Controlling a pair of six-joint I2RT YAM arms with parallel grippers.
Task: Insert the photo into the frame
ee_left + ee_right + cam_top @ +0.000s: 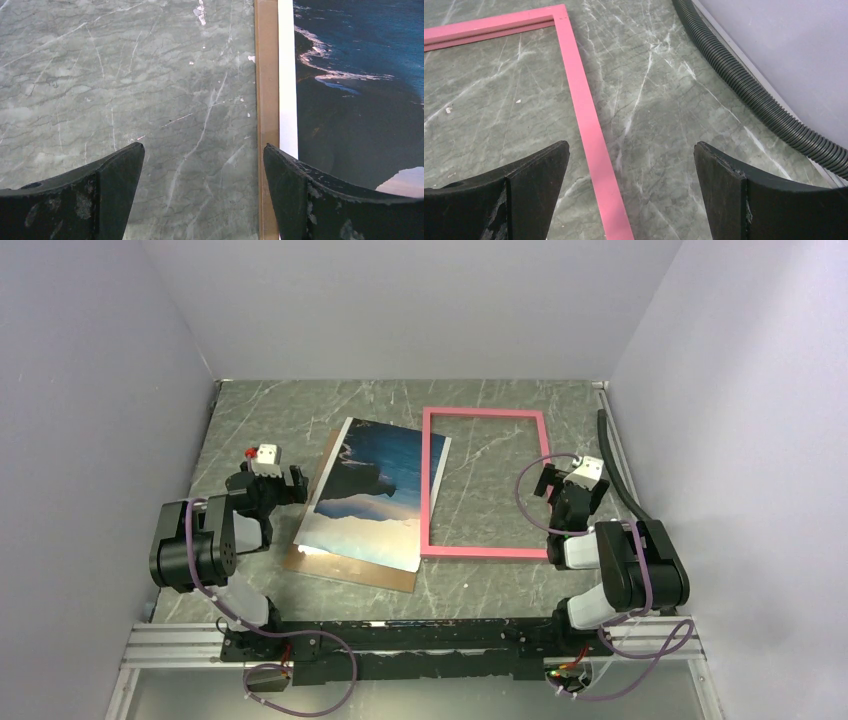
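While the photo [375,490] lies face-up at the frame [484,552] left rail, presumably staged for insertion, left end effector [298,485] and right end effector [545,483] hang spread wide, empty.

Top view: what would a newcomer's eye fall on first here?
The pink frame lies flat right of centre, the marble table showing through it. Left of it, the sea photo lies face up on a brown board. The left gripper and right gripper flank them, both open.

Black arms [195,545] with pale grey links [245,602], looping purple cables [517,495], white wrist blocks [266,453].
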